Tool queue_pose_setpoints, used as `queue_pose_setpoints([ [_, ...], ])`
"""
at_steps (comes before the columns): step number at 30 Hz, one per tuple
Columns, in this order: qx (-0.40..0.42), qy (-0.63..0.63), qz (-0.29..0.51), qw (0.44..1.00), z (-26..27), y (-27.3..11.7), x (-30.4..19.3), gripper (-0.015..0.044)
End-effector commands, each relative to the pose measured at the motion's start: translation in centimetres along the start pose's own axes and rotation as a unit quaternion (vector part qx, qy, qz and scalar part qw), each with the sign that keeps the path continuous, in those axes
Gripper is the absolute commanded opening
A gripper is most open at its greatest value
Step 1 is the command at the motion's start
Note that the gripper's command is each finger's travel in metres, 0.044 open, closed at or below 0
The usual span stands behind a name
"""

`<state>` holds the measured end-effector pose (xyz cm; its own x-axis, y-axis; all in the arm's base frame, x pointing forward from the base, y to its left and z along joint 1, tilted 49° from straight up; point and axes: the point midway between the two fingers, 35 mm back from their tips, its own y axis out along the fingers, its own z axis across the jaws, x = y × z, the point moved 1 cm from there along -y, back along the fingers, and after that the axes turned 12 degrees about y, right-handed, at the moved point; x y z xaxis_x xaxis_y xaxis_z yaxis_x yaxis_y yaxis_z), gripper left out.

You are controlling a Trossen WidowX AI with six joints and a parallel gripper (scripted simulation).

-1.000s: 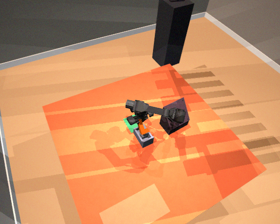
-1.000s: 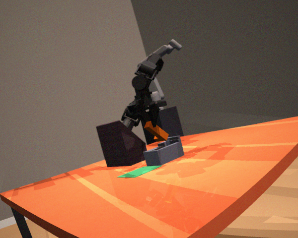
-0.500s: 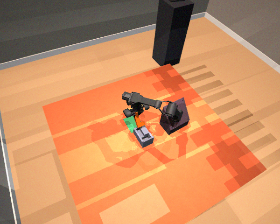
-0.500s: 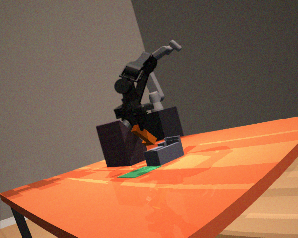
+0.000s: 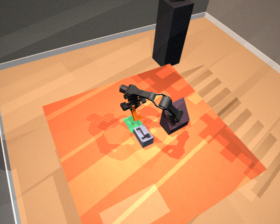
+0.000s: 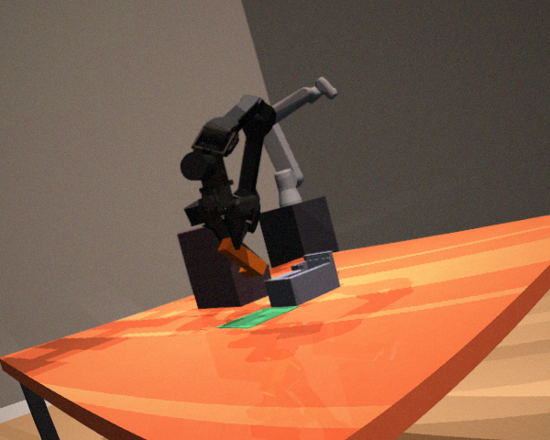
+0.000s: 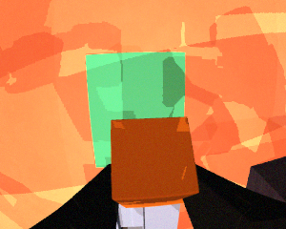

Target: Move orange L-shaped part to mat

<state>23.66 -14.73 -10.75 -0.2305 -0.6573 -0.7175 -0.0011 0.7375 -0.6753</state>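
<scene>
gripper [image 5: 133, 106] [image 6: 236, 245] [image 7: 149, 171]: clamped on straight end of orange L-shaped part [image 5: 135, 114] [image 6: 243, 258] [image 7: 153, 159] | part: airborne, tilted, L-shaped end low, near green mat [image 5: 130, 122] [image 6: 258, 318] [image 7: 133, 86] | grey tray [image 5: 148, 142] [image 6: 315, 280] [image 7: 162, 215]: pocket vacant | advice: centre over mat, level part, lower gently, release once flat | writing: none legible

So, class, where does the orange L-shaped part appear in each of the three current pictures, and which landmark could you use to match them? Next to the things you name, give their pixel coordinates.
Top: the orange L-shaped part [image 5: 135, 114] [image 6: 242, 258] [image 7: 153, 159] is near the centre, below the gripper [image 5: 133, 107] [image 6: 231, 244].
Exterior: just below and left of centre, slanting down rightward.
Wrist: lower middle, seen end-on.
Shared landmark: the green mat [image 5: 131, 124] [image 6: 256, 317] [image 7: 133, 86].
</scene>
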Motion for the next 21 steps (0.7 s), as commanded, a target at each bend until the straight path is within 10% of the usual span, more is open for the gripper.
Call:
queue_pose_setpoints([
  [1,-0.005,-0.001,0.001,1.000,-0.1,0.2,0.5,0.0000],
  [21,-0.005,-0.001,0.001,1.000,-0.1,3.1,0.5,0.0000],
])
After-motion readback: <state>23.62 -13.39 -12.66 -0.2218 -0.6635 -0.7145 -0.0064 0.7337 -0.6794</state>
